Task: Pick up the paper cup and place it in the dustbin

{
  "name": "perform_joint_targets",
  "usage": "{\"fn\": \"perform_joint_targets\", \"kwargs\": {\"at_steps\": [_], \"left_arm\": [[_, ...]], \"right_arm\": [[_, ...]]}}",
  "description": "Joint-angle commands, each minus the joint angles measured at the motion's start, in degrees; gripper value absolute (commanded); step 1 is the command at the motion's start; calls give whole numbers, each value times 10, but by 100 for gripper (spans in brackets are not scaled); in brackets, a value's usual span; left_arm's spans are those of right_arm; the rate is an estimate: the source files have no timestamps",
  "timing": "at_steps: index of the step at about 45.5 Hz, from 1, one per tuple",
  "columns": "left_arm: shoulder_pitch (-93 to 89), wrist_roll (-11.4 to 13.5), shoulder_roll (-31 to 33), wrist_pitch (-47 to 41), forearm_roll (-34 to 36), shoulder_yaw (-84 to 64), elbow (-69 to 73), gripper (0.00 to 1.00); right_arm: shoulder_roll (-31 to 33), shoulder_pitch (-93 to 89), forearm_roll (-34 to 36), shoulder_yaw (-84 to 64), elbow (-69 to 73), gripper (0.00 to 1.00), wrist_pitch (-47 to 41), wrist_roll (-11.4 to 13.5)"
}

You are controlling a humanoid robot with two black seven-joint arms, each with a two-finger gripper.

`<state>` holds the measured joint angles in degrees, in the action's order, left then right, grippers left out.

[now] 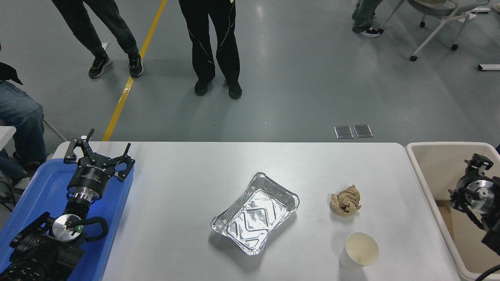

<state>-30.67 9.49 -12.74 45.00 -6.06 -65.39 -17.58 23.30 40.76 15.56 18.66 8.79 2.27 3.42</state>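
Observation:
The paper cup point(360, 250) stands upright near the table's front right, white outside and cream inside. Off the table's right end sits the beige dustbin point(416, 166), a brown piece of something lying inside it. My right gripper point(477, 161) hangs over the dustbin at the right edge, well right of the cup and apart from it; I cannot make out whether it is open or shut. My left gripper point(99, 150) is parked at the lower left above a blue tray, its fingers spread open and holding nothing.
A foil tray point(256, 212) lies mid-table. A crumpled brown paper ball point(345, 200) sits just beyond the cup. A blue plastic tray point(43, 187) lies under the left arm. People stand on the floor beyond the table's far edge.

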Motion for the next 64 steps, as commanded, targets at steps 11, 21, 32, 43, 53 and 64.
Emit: {"fn": "perform_joint_targets", "kwargs": {"at_steps": [11, 21, 32, 43, 53, 64], "left_arm": [[0, 0, 0, 0, 0, 0, 0, 99], [0, 0, 0, 0, 0, 0, 0, 99], [0, 0, 0, 0, 0, 0, 0, 99], [0, 0, 0, 0, 0, 0, 0, 99], [0, 0, 0, 0, 0, 0, 0, 99], [-2, -2, 0, 0, 1, 3, 0, 99]], "right_arm": [[3, 0, 0, 0, 0, 100, -2, 0], [-6, 13, -1, -8, 0, 100, -4, 1], [-3, 17, -4, -53, 0, 100, -9, 5], [0, 29, 6, -59, 4, 100, -6, 9], [36, 77, 8, -65, 24, 100, -9, 8], [105, 153, -5, -211, 150, 100, -38, 4]]}}
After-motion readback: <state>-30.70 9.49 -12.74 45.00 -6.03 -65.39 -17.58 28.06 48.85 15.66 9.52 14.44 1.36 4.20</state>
